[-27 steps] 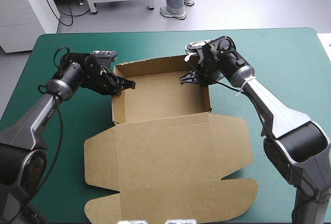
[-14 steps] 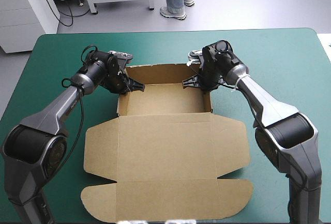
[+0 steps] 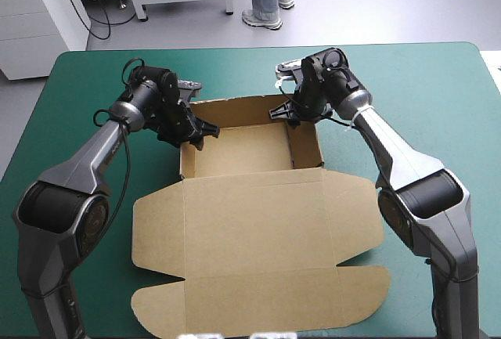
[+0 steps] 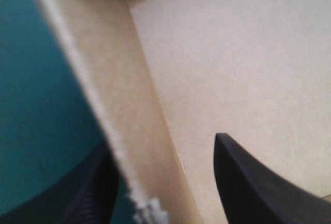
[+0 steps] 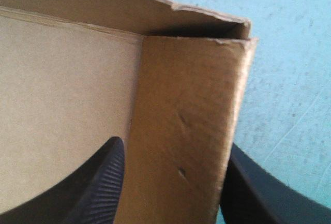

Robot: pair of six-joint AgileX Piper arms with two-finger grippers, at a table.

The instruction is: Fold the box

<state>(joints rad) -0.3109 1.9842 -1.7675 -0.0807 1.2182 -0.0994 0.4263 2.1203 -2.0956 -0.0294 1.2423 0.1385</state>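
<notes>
- One brown box point(image 3: 250, 229) lies in the middle of the teal-green desk point(image 3: 438, 81). Its far part is a tray with raised walls, and its lid lies flat toward the near edge.
- Your left end effector point(image 3: 205, 130) straddles the tray's left wall near the far corner. Its black fingers are spread, one inside the tray and one outside.
- Your right end effector point(image 3: 283, 112) straddles the right wall at the far corner. Its fingers are also spread, one on each side.
</notes>
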